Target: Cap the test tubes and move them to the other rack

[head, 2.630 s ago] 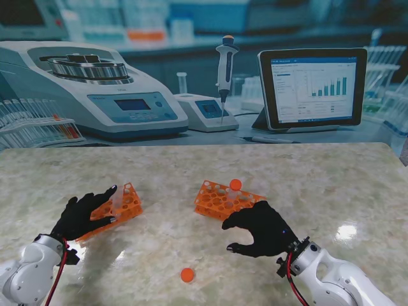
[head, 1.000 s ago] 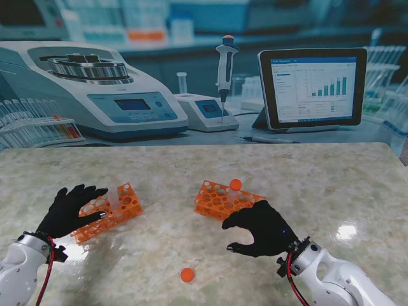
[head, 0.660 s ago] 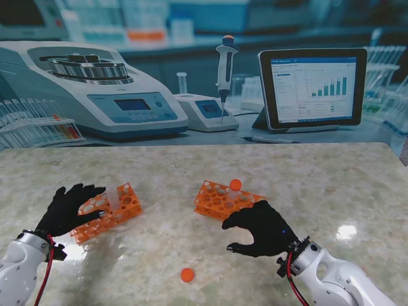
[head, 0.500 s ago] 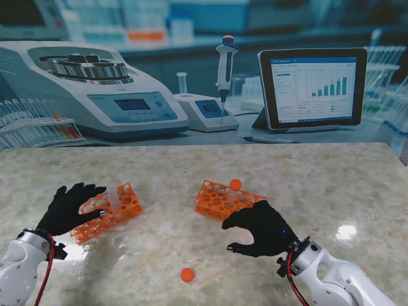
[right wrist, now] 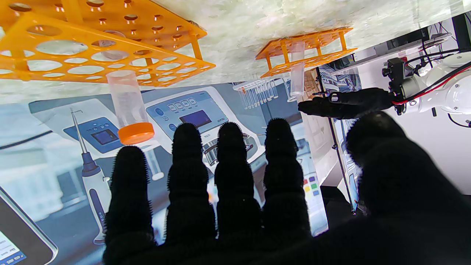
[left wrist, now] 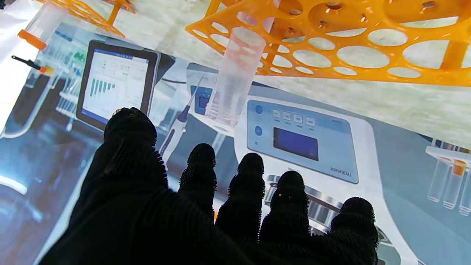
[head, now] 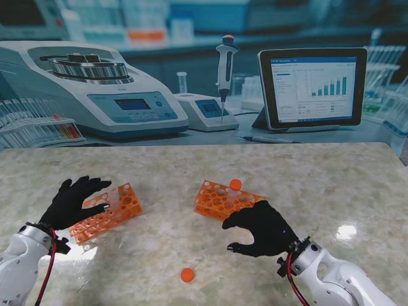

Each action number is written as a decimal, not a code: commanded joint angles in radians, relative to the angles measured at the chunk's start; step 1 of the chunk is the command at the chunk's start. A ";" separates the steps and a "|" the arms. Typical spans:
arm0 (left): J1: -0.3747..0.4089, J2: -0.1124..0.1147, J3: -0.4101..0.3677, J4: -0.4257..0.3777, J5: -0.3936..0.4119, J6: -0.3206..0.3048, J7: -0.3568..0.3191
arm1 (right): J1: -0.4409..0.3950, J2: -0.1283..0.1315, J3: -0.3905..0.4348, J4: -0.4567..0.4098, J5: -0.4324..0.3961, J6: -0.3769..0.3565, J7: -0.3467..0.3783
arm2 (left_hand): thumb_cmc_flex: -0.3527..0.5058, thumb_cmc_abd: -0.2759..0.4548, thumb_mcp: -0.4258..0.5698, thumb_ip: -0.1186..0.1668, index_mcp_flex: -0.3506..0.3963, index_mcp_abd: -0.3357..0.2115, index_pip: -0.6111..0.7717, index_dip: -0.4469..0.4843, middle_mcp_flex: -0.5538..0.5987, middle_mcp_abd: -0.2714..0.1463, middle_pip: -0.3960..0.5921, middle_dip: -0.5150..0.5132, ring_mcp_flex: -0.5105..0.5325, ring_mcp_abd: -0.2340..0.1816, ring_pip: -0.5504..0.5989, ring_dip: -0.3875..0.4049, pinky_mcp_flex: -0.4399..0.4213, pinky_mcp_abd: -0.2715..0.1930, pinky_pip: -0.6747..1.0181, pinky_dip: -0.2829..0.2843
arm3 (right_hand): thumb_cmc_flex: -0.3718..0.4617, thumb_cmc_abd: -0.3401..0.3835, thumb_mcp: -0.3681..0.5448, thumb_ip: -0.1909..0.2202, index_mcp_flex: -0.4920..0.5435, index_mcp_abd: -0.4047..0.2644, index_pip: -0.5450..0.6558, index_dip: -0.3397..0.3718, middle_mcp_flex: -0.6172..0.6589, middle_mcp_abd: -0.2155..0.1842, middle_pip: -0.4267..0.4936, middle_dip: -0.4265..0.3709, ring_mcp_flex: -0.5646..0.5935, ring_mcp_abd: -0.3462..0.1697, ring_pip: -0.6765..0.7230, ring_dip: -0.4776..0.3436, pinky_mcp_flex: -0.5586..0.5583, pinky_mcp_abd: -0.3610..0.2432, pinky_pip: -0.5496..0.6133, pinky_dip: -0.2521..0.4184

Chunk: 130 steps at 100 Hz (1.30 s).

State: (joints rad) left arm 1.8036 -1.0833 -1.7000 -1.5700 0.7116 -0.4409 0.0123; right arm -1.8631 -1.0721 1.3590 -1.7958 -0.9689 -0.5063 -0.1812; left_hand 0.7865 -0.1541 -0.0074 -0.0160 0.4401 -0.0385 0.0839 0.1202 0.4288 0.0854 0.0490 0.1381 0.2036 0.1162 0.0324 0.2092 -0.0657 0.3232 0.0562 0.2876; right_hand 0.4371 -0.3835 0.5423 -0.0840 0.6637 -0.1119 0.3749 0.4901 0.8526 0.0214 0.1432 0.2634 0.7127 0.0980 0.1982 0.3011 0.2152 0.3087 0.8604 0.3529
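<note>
The left orange rack (head: 109,215) holds one clear uncapped tube (head: 115,194), seen close in the left wrist view as tube (left wrist: 235,77) in rack (left wrist: 331,55). My left hand (head: 73,203) hovers open at that rack's left end, fingers spread, touching nothing. The right orange rack (head: 223,199) holds a tube with an orange cap (head: 235,185), also shown as capped tube (right wrist: 128,106) in rack (right wrist: 92,55). My right hand (head: 261,228) rests open just nearer to me than this rack. A loose orange cap (head: 187,275) lies on the table between the arms.
Beyond the marble table (head: 331,185) runs a backdrop of lab gear: a centrifuge (head: 89,89), a pipette (head: 224,70) and a tablet (head: 312,86). In the right wrist view the left hand (right wrist: 346,103) shows beside the far rack (right wrist: 305,51).
My left hand has come off the left rack and its tube, lifted with fingers spread. The rack settled flatter. The right hand has not moved.
</note>
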 commanded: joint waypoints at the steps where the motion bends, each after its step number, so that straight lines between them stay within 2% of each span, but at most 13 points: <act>1: 0.001 0.002 -0.001 -0.022 -0.003 -0.006 -0.009 | -0.008 -0.001 -0.001 -0.005 0.001 0.000 0.002 | 0.009 0.031 -0.013 -0.015 -0.031 -0.033 0.010 -0.011 0.008 0.000 -0.009 -0.012 0.015 -0.012 -0.003 0.001 -0.016 -0.016 -0.018 0.022 | -0.008 0.026 -0.017 0.024 -0.032 0.012 -0.013 -0.006 0.013 -0.035 -0.007 0.006 -0.027 -0.017 -0.054 -0.016 -0.018 0.017 -0.016 -0.005; 19: 0.005 0.004 -0.011 -0.044 0.001 -0.014 -0.019 | -0.009 -0.001 0.000 -0.006 0.002 0.001 0.002 | 0.011 0.033 -0.013 -0.014 -0.030 -0.042 0.017 -0.008 0.010 0.004 -0.011 -0.013 0.019 -0.012 -0.002 0.003 -0.015 -0.015 -0.018 0.024 | -0.009 0.025 -0.017 0.024 -0.033 0.009 -0.013 -0.006 0.015 -0.036 -0.006 0.007 -0.026 -0.016 -0.053 -0.016 -0.017 0.017 -0.016 -0.005; 30: 0.007 0.003 -0.016 -0.049 -0.003 -0.009 -0.023 | -0.009 -0.001 -0.001 -0.006 0.002 0.000 0.003 | 0.012 0.033 -0.012 -0.012 -0.036 0.020 0.009 -0.013 0.009 0.001 -0.010 -0.012 0.020 -0.014 -0.002 0.004 -0.015 -0.017 -0.018 0.025 | -0.008 0.025 -0.016 0.024 -0.031 0.011 -0.012 -0.006 0.013 -0.036 -0.007 0.006 -0.027 -0.015 -0.054 -0.016 -0.017 0.017 -0.016 -0.005; 86: 0.002 0.004 -0.023 -0.045 0.006 0.046 -0.030 | -0.008 0.000 -0.004 -0.002 0.001 0.002 0.002 | 0.015 0.034 -0.013 -0.013 -0.018 0.140 -0.029 -0.036 -0.010 0.011 -0.014 -0.013 0.007 -0.020 -0.005 0.005 -0.017 -0.021 -0.021 0.027 | -0.009 0.025 -0.017 0.024 -0.031 0.010 -0.012 -0.006 0.015 -0.037 -0.006 0.006 -0.026 -0.016 -0.053 -0.016 -0.017 0.018 -0.016 -0.004; 130: -0.010 0.007 -0.019 0.009 0.029 0.064 -0.020 | -0.001 0.001 -0.005 0.005 0.003 -0.001 0.009 | 0.002 0.034 -0.015 -0.015 -0.010 0.151 -0.034 -0.039 -0.026 0.015 -0.020 -0.015 -0.010 -0.022 -0.009 0.001 -0.016 -0.021 -0.030 0.016 | -0.009 0.026 -0.018 0.024 -0.032 0.010 -0.013 -0.006 0.015 -0.037 -0.006 0.007 -0.029 -0.016 -0.054 -0.016 -0.018 0.017 -0.016 -0.005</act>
State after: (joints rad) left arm 1.7882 -1.0785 -1.7194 -1.5714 0.7372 -0.3834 -0.0072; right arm -1.8606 -1.0718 1.3570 -1.7931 -0.9679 -0.5071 -0.1764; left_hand 0.7865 -0.1490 -0.0074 -0.0160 0.4304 0.0930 0.0764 0.0956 0.4274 0.0858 0.0490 0.1381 0.2040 0.1162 0.0326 0.2092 -0.0657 0.3231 0.0561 0.2876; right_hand 0.4371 -0.3835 0.5423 -0.0839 0.6637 -0.1119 0.3749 0.4901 0.8526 0.0211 0.1432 0.2634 0.7127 0.0980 0.1982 0.3010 0.2142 0.3089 0.8604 0.3529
